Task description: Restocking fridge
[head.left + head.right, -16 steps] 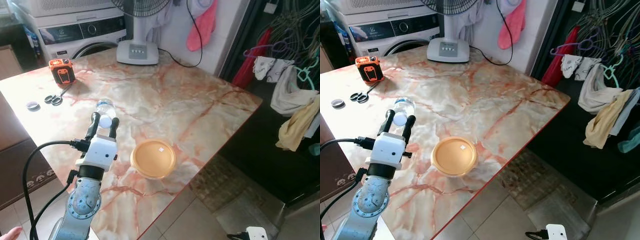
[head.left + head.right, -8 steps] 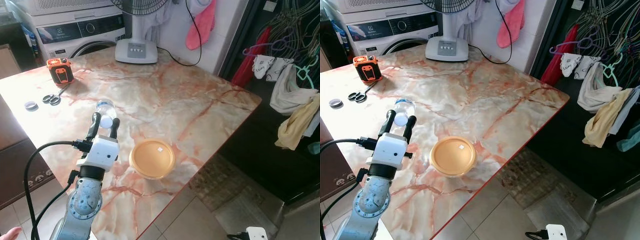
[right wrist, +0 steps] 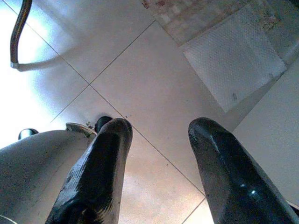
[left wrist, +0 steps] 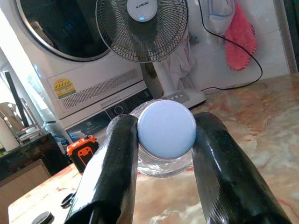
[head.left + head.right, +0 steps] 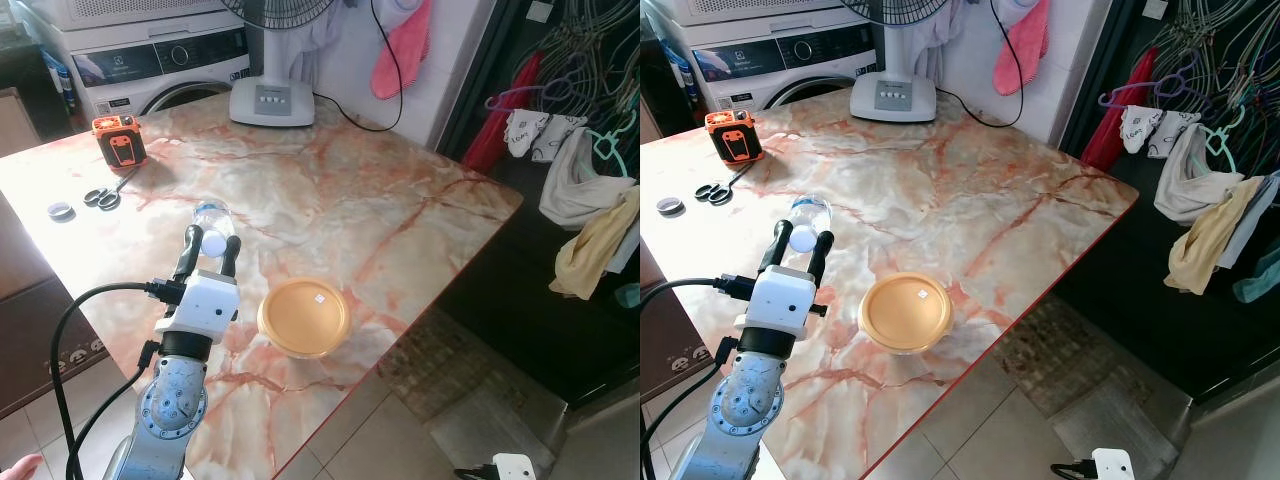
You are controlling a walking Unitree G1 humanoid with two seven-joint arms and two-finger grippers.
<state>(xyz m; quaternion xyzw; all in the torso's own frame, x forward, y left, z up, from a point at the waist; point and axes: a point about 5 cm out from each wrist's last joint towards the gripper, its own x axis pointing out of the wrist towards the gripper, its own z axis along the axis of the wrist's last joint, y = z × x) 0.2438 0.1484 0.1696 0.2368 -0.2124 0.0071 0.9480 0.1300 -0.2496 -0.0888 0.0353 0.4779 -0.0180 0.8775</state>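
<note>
Held in the air above the marble bench (image 5: 420, 190), a clear water bottle (image 5: 211, 226) points its pale cap at the left pincer (image 5: 207, 252), whose two black fingers (image 4: 112, 172) flank the cap on either side, gripping it. An orange lidded bowl (image 5: 304, 316) sits at 4 o'clock from the bottle; scissors (image 5: 98, 197) and an orange tape measure (image 5: 119, 140) lie toward 10 o'clock. Over the tiled floor (image 3: 154, 84), the right pincer (image 3: 159, 135) hangs with fingers spread, holding nothing.

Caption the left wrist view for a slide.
Left hand straddles the cap end of a bottle held above the marble table, fan and washer behind.
</note>
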